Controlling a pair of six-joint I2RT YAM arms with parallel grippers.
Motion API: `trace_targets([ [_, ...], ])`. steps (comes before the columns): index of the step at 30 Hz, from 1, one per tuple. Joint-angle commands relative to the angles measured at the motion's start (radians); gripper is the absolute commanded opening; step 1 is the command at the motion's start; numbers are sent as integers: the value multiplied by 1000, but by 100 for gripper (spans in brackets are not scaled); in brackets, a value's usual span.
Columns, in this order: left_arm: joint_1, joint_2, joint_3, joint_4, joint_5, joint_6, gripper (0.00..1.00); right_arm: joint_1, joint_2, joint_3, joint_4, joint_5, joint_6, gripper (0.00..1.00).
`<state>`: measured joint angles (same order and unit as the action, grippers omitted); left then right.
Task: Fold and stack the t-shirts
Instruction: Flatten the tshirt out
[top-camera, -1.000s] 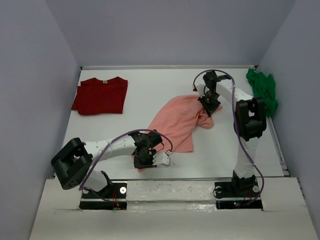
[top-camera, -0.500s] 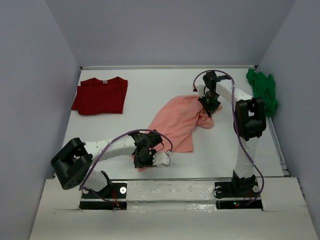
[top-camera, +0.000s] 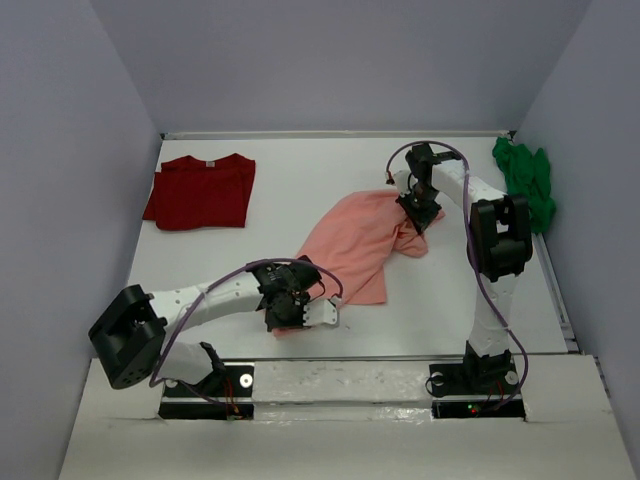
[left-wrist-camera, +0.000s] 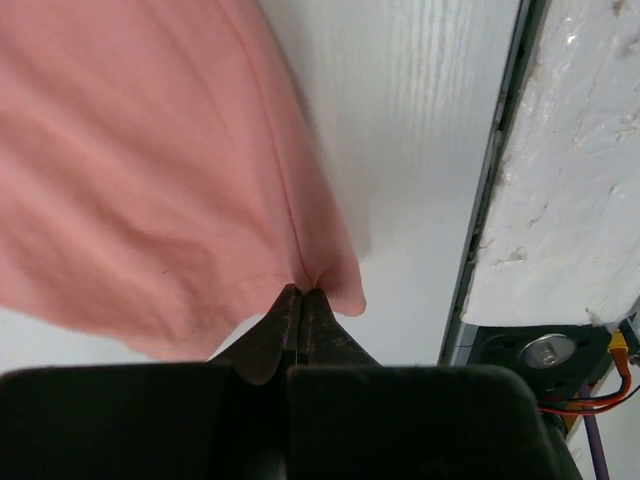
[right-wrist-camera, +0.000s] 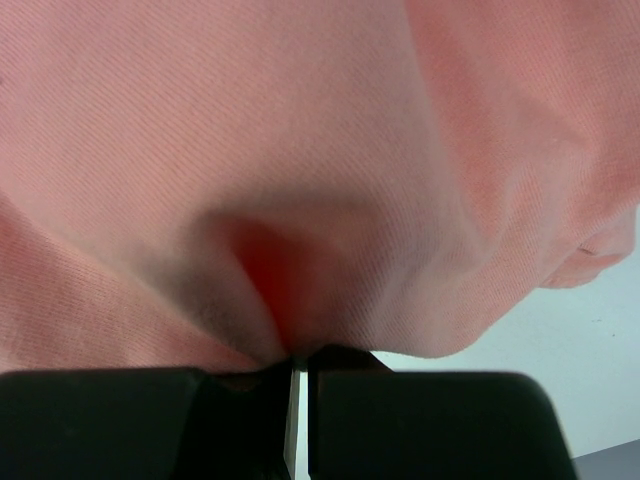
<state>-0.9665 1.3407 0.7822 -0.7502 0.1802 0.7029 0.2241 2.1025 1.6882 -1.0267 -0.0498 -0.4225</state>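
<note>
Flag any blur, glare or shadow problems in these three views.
Top external: sharp, evenly lit, no glare, only soft shadows on the table. Left wrist: the salmon-pink shirt is smeared and soft, while the white ledge at right is crisp. Right wrist: cloth weave in focus, with a dark shadowed crease above the right gripper.

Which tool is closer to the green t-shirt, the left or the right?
Right. The right tool pinches the far end of the pink t-shirt, a little left of the green t-shirt; the left tool pinches its near corner, farther away.
</note>
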Motion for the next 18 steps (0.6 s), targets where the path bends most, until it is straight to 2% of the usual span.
trace_targets([
  [1, 32, -77, 54, -21, -96, 12, 0, 8, -15, 1, 22, 28, -10, 0],
  [3, 57, -96, 54, -9, -136, 9, 0, 8, -15, 1, 22, 39, -9, 0],
  [4, 64, -104, 54, -8, -148, 9, 0, 8, -15, 1, 22, 39, -9, 5],
  [5, 72, -112, 52, -5, -169, 12, 0, 8, -16, -1, 22, 42, -7, 19],
  [7, 95, -132, 39, 2, -206, 26, 0, 8, -22, -4, 25, 44, -7, 34],
  [8, 101, -136, 32, 11, -241, 26, 0, 8, -30, -8, 27, 44, -7, 46],
  [12, 120, -150, -21, 41, -323, 27, 0, 8, -59, -8, 27, 45, -4, 67],
  [18, 164, -201, -84, 92, -387, 56, 0, 8, -140, -28, 50, 82, -1, 68],
])
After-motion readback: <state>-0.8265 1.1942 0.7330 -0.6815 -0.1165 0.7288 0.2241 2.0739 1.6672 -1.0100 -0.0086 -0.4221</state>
